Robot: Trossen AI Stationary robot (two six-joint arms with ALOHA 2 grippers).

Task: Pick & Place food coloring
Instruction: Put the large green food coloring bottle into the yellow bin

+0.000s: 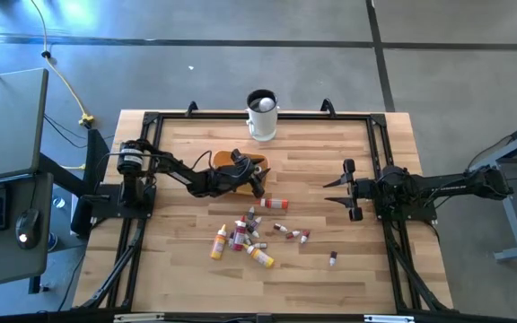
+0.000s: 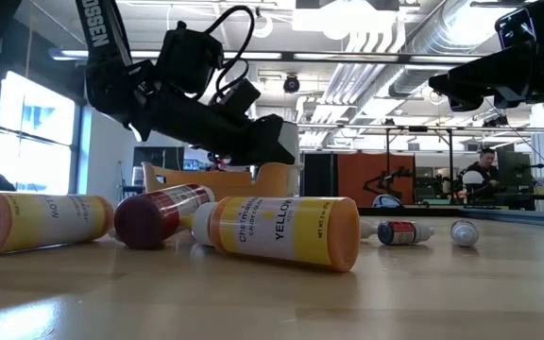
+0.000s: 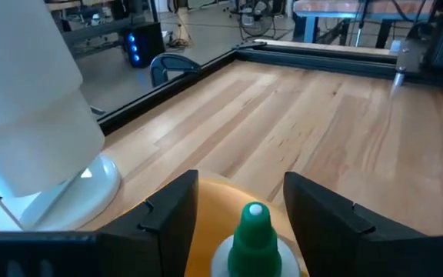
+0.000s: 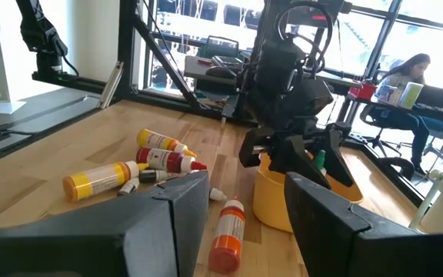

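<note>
My left gripper (image 1: 258, 183) hangs over the orange bowl (image 1: 240, 165) and is part open around a small food coloring bottle with a green cap (image 3: 254, 228). The right wrist view shows that bottle (image 4: 319, 159) between the fingers, in the bowl (image 4: 277, 198). Several other food coloring bottles (image 1: 249, 231), yellow, red and whitish, lie on their sides on the table, nearer than the bowl. In the low view a yellow bottle (image 2: 281, 229) and a dark red one (image 2: 157, 213) lie in front. My right gripper (image 1: 346, 189) waits open near the table's right side, touching nothing. My left gripper's two fingers stand apart on either side of the green-capped bottle, with a gap between it and the left finger. The bottle stands in the orange bowl, and its pointed cap sticks out past the fingertips. The bottle's body lies mostly below the picture's edge.
A white mug (image 1: 261, 115) stands at the table's far edge, just beyond the bowl, and shows large in the left wrist view (image 3: 29, 115). One small bottle (image 1: 333, 258) lies apart, toward the near right. A black frame (image 1: 380, 144) runs around the tabletop. People sit in the room behind.
</note>
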